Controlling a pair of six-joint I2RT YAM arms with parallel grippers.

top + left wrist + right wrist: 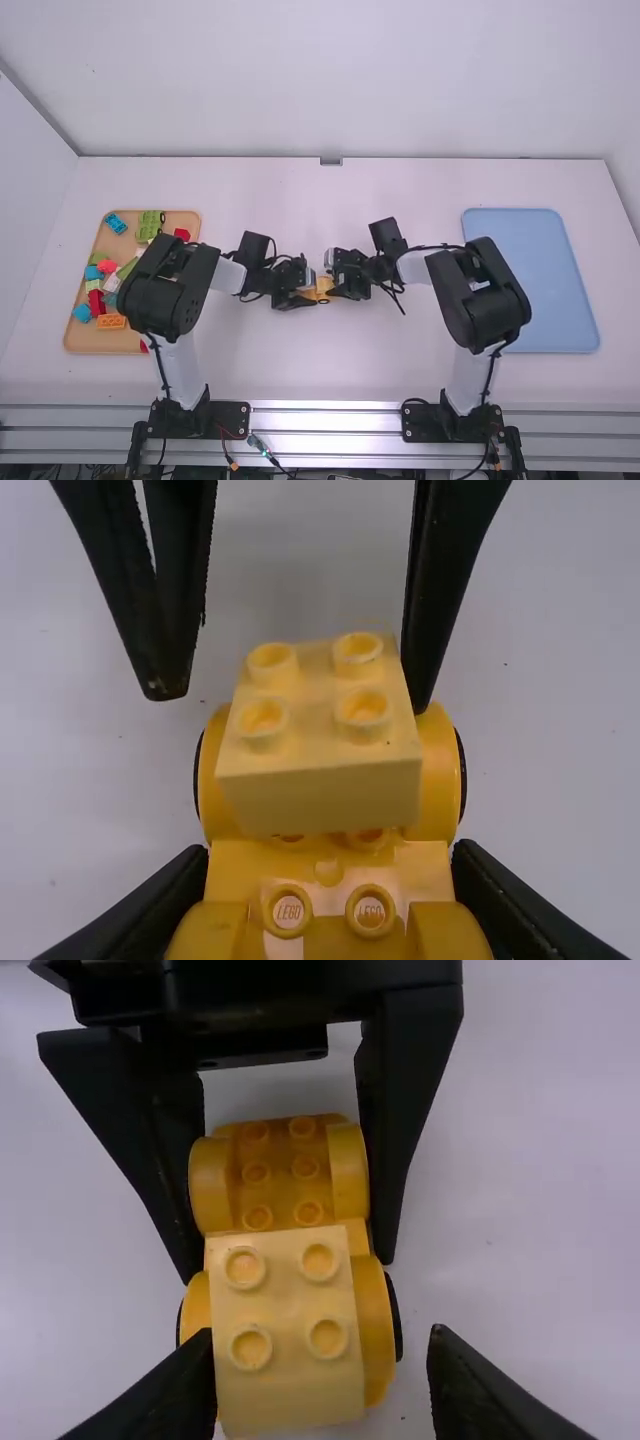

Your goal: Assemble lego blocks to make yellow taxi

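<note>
Sev. blocks (110,322) in tan tray (95,342); blue tray (562,300) at R. L grip (305,291) clamped on car (326,868); R grip (338,284) wide, nr pale block (285,1305).

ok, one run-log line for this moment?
left gripper: clamped on yellow car base | right gripper: open, at pale yellow 2x2 brick | brick: atop base, seating unclear

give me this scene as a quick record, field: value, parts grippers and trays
build: yellow wheeled lego base
top piece: pale yellow 2x2 brick, on the base between the wheels
left gripper: clamped on the base's sides
right gripper: open, fingers around the brick's end
left side: orange-tan tray with mixed blocks
right side: blue tray
</note>
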